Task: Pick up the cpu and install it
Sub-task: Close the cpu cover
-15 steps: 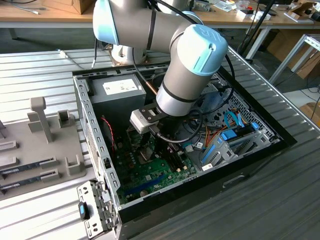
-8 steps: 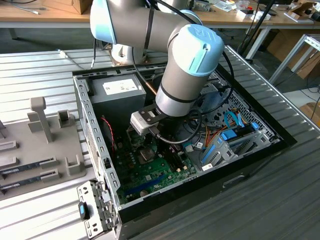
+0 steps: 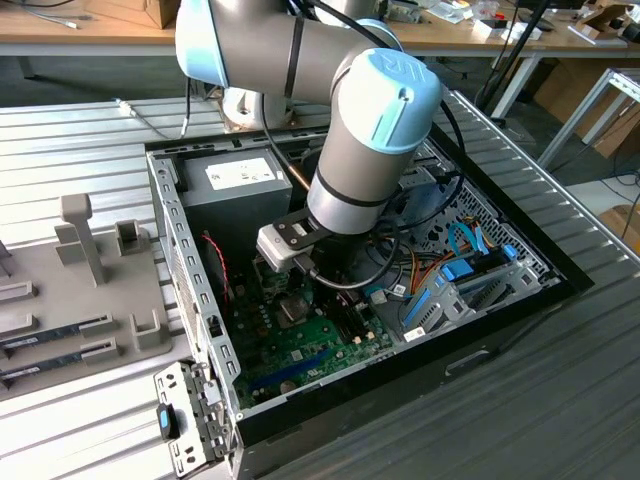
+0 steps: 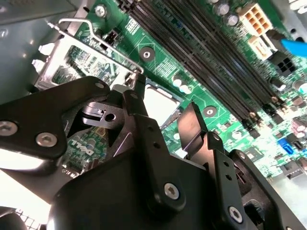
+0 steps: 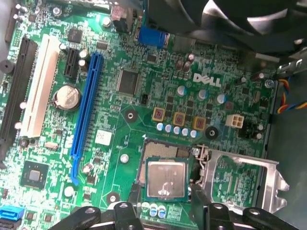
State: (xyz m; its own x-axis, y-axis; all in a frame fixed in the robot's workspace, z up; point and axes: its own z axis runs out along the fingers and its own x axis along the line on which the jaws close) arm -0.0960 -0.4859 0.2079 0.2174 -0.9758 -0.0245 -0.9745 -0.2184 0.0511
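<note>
End effector (image 5: 165, 203) with fingers half open and holding nothing, poised over the chip (image 5: 166, 178), a light, stiff, fragile plate lying in the socket (image 5: 165, 167) on the circuit board (image 5: 120, 139), best gripped by opposite edges.

cpu (image 5: 166, 179) between gripper (image 5: 163, 206) fingers

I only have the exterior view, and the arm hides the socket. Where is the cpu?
Observer: In the first wrist view the cpu is at the motherboard socket, with a strip of contacts showing beside it.
Operator: Is it seated?
Observer: I cannot tell. The retention plate is swung open beside the socket, not over the chip.
Operator: And the lever?
Observer: In the second wrist view the lever stands raised off the board.
</note>
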